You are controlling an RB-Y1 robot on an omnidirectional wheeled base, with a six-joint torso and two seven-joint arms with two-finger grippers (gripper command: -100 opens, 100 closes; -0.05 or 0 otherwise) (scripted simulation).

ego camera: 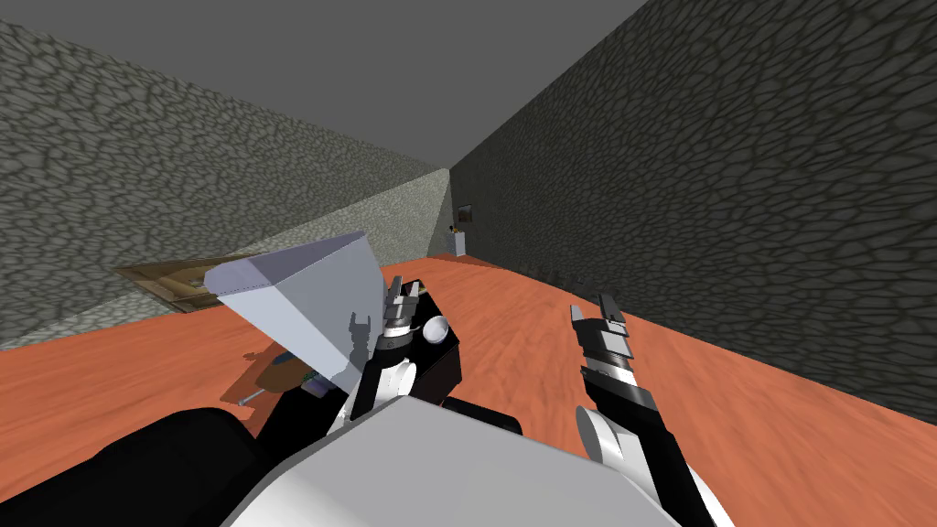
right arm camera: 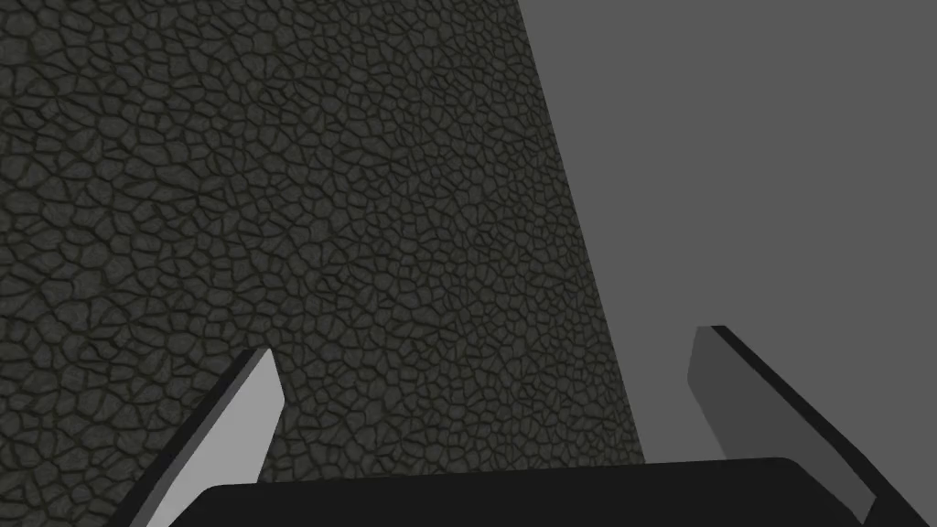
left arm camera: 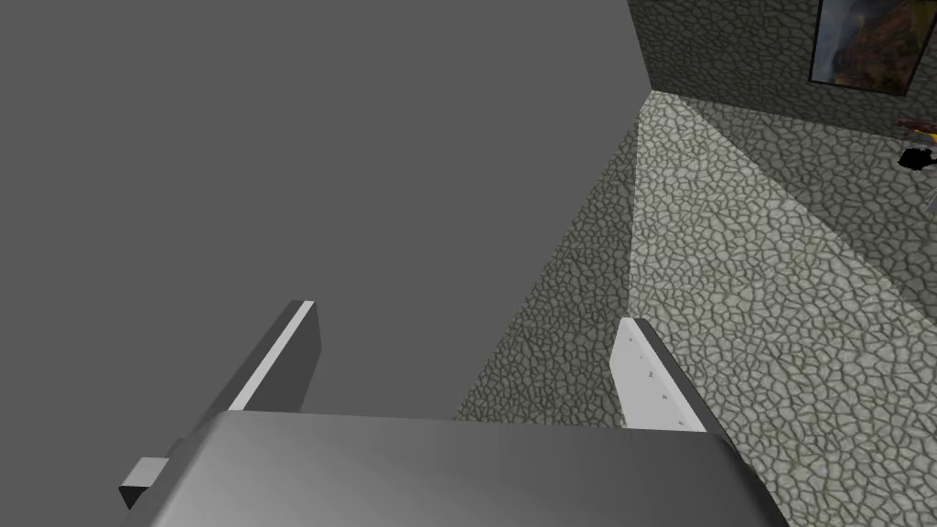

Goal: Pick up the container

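In the head view, the left gripper (ego camera: 403, 293) is hovering nearest in, its jaws standing apart. It is just beside the container (ego camera: 293, 302), a big pale grey box that tapers from a broad end to a narrower one by the arm. The container is lying to that gripper's left, close enough that the gripper's shadow is falling on its side face. Its long axis is running from the left forearm away and leftward (some of that slant is the camera's roll), with the broad end pointing away. The right gripper (ego camera: 592, 309) is hanging well apart from it over the orange floor (ego camera: 549, 366), so the left arm is looking like the nearer one.

In the left wrist view, the left gripper (left arm camera: 467, 366) is holding nothing, its jaws open and aiming past the container; I judge it is needing to swing left.

In the right wrist view, the right gripper (right arm camera: 494, 403) is likewise gaping and empty.
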